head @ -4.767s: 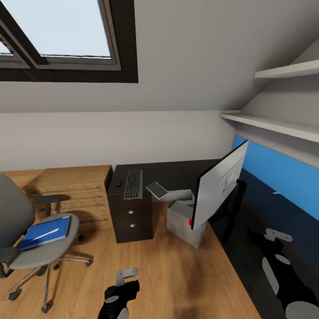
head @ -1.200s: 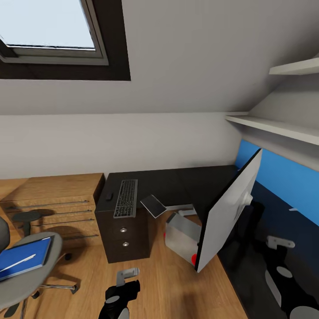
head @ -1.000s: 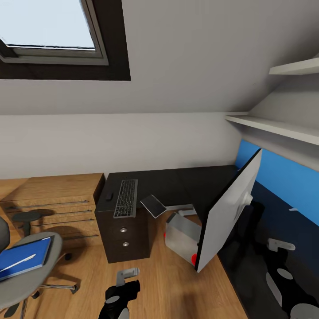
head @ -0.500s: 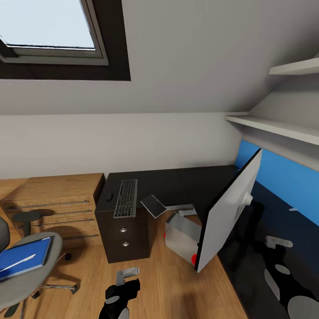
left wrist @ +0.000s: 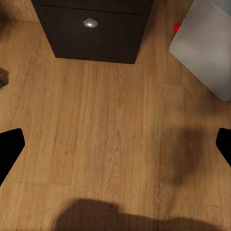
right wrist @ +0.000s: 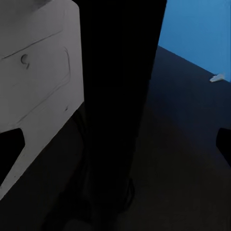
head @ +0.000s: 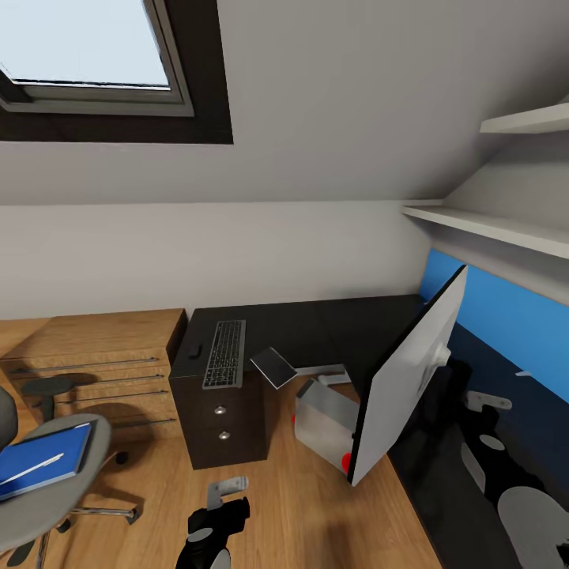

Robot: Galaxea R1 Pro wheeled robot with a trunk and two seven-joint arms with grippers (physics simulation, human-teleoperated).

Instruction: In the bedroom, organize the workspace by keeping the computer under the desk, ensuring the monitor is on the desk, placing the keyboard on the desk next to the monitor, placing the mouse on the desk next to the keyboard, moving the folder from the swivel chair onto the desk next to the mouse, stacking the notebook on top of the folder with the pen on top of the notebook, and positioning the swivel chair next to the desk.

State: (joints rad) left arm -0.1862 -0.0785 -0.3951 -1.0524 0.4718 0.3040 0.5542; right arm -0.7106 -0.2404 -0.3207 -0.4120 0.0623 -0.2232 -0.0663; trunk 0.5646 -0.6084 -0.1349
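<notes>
Head view looks down over a bedroom corner with the black desk (head: 316, 324) running along the wall and round to the right. The keyboard (head: 224, 353) lies on the desk above the drawer unit, with the small black mouse (head: 193, 351) just beside it. The notebook (head: 274, 367) sits tilted at the desk's front edge, between the keyboard and the monitor (head: 407, 379). The monitor stands on the right wing of the desk with its silver back in view. The grey computer (head: 325, 416) rests on the floor (head: 300, 506) partly under the desk, close behind the monitor's lower corner. At the left edge, the swivel chair (head: 55, 474) carries the blue folder (head: 39, 460) with the white pen (head: 33, 468) lying on it, well apart from the desk.

The left gripper (head: 224, 487) hangs low over the floor in front of the drawer unit, well apart from the chair and folder. The right gripper (head: 487, 401) is over the desk's right wing, just beside the monitor stand.

Left wrist view adds the bottom drawer with its round knob (left wrist: 90, 22) and a corner of the computer (left wrist: 207, 48), seen between dark fingertips (left wrist: 9, 144) set wide apart with nothing held. Right wrist view shows the monitor's silver back (right wrist: 38, 67) up close and its black stand (right wrist: 120, 96) straight ahead; the fingertips (right wrist: 9, 144) there also stand spread and empty.
</notes>
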